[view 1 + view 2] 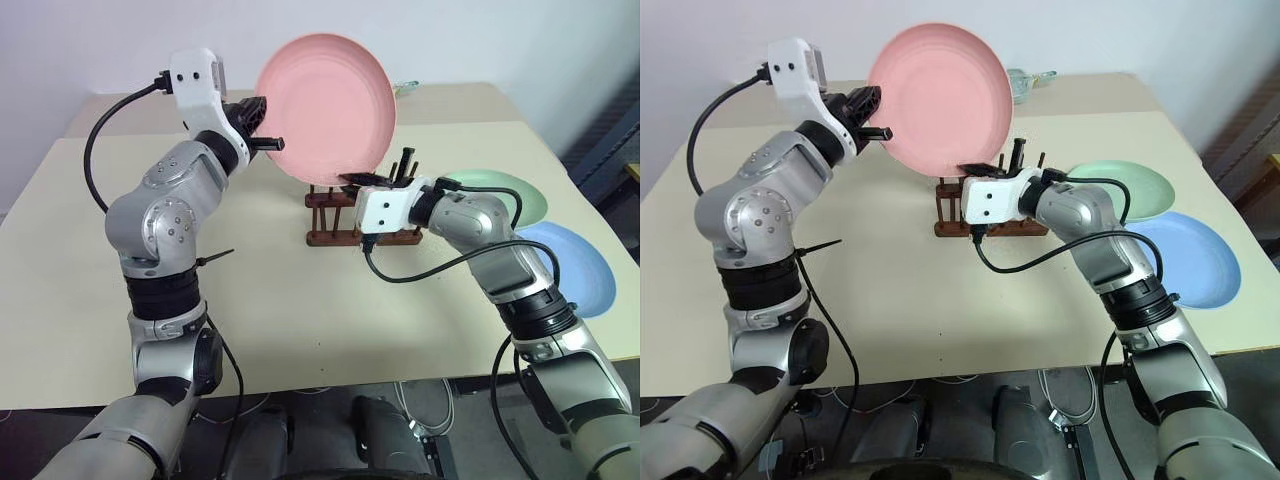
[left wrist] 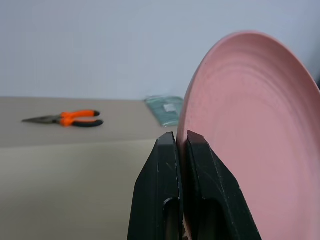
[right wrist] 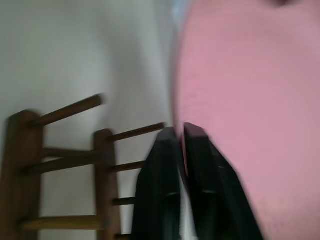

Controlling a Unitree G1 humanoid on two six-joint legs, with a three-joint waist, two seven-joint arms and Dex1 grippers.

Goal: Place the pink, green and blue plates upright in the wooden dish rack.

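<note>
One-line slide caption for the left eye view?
Both tools, left and right, grip the upright pink plate above the wooden dish rack; green plate and blue plate wait flat.

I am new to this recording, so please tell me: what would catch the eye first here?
The pink plate stands out, held upright above the wooden dish rack, with the left gripper and the right gripper both shut on its rim. The green plate and the blue plate lie flat on the table's right side.

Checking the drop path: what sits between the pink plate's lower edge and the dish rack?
Only the right claw, shut on the pink plate bottom rim, directly above the dish rack pegs, per the head views.
</note>
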